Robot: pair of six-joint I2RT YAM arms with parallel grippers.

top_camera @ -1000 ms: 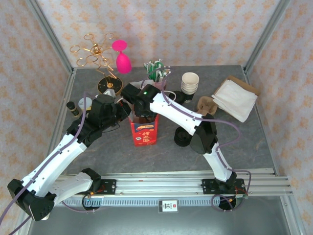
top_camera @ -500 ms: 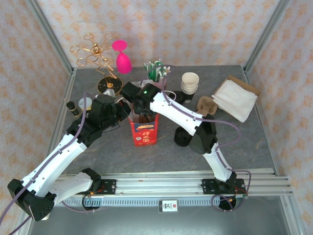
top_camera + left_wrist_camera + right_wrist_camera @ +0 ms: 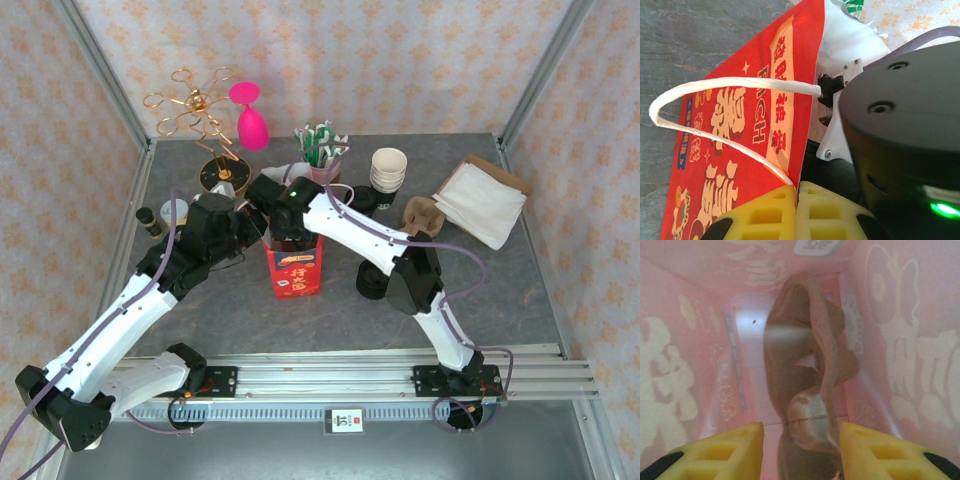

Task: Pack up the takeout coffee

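1. Takeout coffee (image 3: pixel 369 284) is standing on the grey table (image 3: pixel 510 290) just right of the red paper bag (image 3: pixel 295 272), outside it, with the elbow of my right arm (image 3: pixel 412 280) hanging over part of it.
2. I am pinching the bag's top edge with my left gripper (image 3: pixel 796 190): the 2 yellow pads (image 3: pixel 765 212) are pressing together with the paper rim caught in the seam between them.
3. Beside that pinch, the bag's white handle (image 3: pixel 740 80) is looping out over the printed red side.
4. I am reaching my right gripper (image 3: pixel 801 429) down through the bag's mouth, so pink paper walls are surrounding it.
5. My right jaws are standing partway apart, and a brown cardboard piece (image 3: pixel 800 365) is lying between the 2 yellow fingers (image 3: pixel 730 445) and running on toward the bag's floor.
6. I cannot tell whether those fingers are pressing on the cardboard or merely flanking it.
7. Behind the bag, a stack of cream cups (image 3: pixel 389 168) is sitting toward the table's far edge, and white napkins (image 3: pixel 482 203) are lying in a cardboard tray (image 3: pixel 505 172) at the far right.
8. Seen from my left wrist, my right arm's black wrist housing (image 3: pixel 900 130) is crowding close against the bag's open top.
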